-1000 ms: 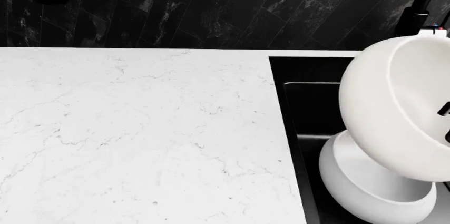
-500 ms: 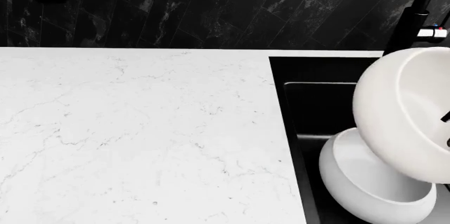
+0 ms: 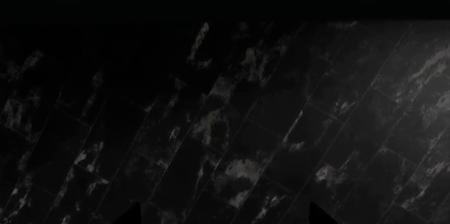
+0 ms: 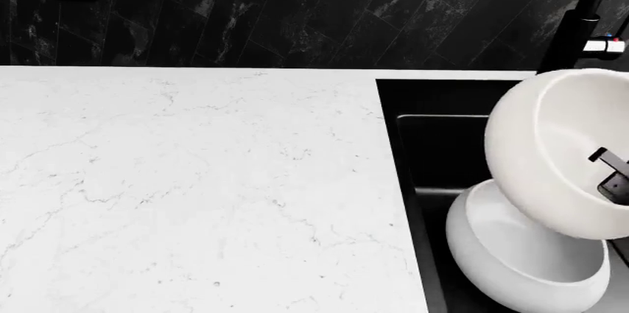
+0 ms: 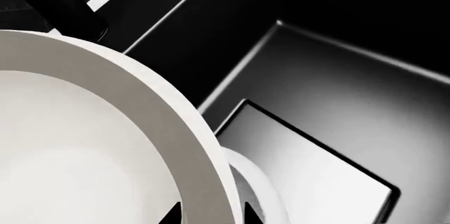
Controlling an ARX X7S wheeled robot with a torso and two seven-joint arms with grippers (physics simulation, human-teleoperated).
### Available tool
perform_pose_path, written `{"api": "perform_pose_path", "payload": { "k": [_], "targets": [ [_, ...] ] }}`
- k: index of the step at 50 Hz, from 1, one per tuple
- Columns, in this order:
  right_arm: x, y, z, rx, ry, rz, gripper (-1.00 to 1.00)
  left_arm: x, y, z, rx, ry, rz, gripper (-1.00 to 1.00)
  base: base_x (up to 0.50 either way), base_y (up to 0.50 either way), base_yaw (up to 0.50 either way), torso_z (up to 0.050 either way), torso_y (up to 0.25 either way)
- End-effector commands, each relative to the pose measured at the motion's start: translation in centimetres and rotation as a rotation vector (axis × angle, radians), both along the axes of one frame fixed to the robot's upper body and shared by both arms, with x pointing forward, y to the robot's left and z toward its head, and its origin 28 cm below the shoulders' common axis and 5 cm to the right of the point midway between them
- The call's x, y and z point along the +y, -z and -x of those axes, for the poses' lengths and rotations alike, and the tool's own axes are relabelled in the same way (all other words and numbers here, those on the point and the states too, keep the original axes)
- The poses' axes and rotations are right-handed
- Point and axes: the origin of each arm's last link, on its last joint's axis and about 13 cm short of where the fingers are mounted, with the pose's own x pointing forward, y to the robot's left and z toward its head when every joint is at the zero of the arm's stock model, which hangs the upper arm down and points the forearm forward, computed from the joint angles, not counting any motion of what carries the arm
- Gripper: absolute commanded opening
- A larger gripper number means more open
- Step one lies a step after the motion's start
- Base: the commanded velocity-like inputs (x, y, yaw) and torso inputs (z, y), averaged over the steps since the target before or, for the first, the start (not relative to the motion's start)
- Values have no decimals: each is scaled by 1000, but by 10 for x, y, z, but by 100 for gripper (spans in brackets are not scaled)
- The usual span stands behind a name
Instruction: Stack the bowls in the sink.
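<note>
The placing step was in hand: the right gripper [image 4: 611, 174] was clamped on the rim of the held bowl [image 4: 560, 151], tilted above the second bowl [image 4: 511, 254] resting in the sink [image 4: 432, 151]. Next move, as judged: level, centre, lower, release. The right wrist view alone showed the sink floor; the left wrist view showed only dark tile, its gripper's state indeterminable

Right hand [image 4: 611, 173] clamped on tilted bowl rim; left hand unseen.
</note>
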Motion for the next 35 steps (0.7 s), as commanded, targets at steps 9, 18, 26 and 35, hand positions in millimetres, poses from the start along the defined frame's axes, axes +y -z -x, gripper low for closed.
{"api": "perform_pose_path", "payload": {
  "k": [9,18,26,35],
  "targets": [
    [20,-8,-30,15,-44,39,-100,0,-3,2,-9,6,14,100,0,0,0,0,0],
    [22,-4,-36,118,-46,89,-100,0,-5,1,-17,8,11,100,0,0,0,0,0],
    [16,5,-38,134,-11,81,-100,-1,-4,-1,-15,9,16,100,0,0,0,0,0],
    [10,10,-38,158,32,86,-100,-1,-2,-2,-12,12,16,100,0,0,0,0,0]
  ]
}}
